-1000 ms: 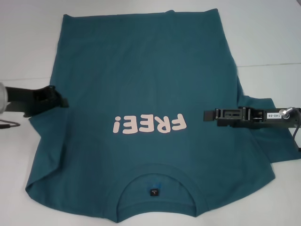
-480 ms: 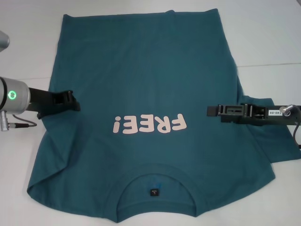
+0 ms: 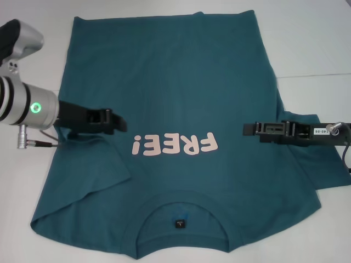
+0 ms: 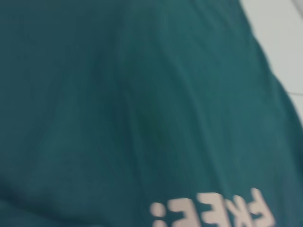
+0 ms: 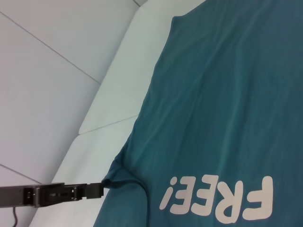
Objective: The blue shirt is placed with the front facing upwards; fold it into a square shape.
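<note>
Fabric of a large dark teal-blue cotton T-shirt [image 3: 181, 98] with pale pink "FREE!" lettering covers the white worktop [image 3: 24, 181], collar nearest the robot. Left gripper [image 3: 118, 121] hovers over the shirt's folded-in left edge; right gripper [image 3: 248, 129] hovers over its right side, jaws' state unclear.

The large dark teal-blue cotton T-shirt [image 3: 175, 98] is matt, soft cloth, with a ribbed collar at 6 o'clock and flat, smooth pale pink "FREE!" lettering [image 3: 173, 146]. The white counter [image 3: 312, 49] looks smooth and matt. The left pincer [image 3: 112, 121] is matt black plastic on a brushed silver metal wrist; the right pincer [image 3: 248, 129] is matt black too.
</note>
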Controlling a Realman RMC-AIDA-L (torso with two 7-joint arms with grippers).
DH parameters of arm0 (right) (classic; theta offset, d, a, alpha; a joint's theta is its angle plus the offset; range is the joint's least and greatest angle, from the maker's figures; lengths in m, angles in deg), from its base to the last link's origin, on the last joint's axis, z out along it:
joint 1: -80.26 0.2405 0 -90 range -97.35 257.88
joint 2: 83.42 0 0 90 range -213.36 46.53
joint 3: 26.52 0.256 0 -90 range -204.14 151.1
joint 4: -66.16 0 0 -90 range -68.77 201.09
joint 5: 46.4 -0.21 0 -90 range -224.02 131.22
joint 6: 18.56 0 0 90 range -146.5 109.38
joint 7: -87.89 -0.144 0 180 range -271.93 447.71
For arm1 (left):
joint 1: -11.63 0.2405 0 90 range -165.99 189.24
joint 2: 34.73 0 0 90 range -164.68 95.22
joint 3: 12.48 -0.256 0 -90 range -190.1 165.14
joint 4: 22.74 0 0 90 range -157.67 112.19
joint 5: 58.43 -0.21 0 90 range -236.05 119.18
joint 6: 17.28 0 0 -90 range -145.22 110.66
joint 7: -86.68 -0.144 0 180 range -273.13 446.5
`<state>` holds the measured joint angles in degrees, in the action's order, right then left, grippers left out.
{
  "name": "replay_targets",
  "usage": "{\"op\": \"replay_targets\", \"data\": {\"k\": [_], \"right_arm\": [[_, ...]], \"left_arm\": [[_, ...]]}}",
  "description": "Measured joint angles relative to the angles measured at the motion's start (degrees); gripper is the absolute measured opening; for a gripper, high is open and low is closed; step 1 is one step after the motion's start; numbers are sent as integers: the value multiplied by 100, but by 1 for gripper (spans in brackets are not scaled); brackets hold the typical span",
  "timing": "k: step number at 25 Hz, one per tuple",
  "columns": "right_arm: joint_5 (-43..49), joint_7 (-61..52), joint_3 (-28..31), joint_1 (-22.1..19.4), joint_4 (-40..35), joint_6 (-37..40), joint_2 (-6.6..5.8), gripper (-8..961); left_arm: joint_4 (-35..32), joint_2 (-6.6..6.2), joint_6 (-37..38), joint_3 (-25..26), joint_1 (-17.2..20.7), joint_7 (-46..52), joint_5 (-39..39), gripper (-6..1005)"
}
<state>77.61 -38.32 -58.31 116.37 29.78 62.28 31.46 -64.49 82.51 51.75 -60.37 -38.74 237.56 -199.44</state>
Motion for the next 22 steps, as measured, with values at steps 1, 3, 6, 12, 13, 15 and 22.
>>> {"op": "replay_targets", "data": {"k": [1,3,6,12,13,15,22], "right_arm": [[1,0,-5,-4,0,-8,0,898],[2,15,-12,-15,0,-18,0,898],[9,48,-12,-40,0,-36,0,898],[10,52,5,-54,-1,-42,0,897],[10,52,5,-57,0,-43,0,897],[10,52,6,-59,-1,-48,0,897],[3,52,-11,-60,-1,-62,0,898]], "left_arm": [[-5,6,106,18,-22,-136,133,236],[-10,3,193,55,-11,-262,332,330],[-15,-56,120,254,108,-112,393,473],[-21,-163,-289,572,449,663,305,525],[-14,-166,-356,623,483,720,292,525],[32,-169,-526,706,543,828,227,527],[478,-187,-1108,796,521,944,-161,528]]}}
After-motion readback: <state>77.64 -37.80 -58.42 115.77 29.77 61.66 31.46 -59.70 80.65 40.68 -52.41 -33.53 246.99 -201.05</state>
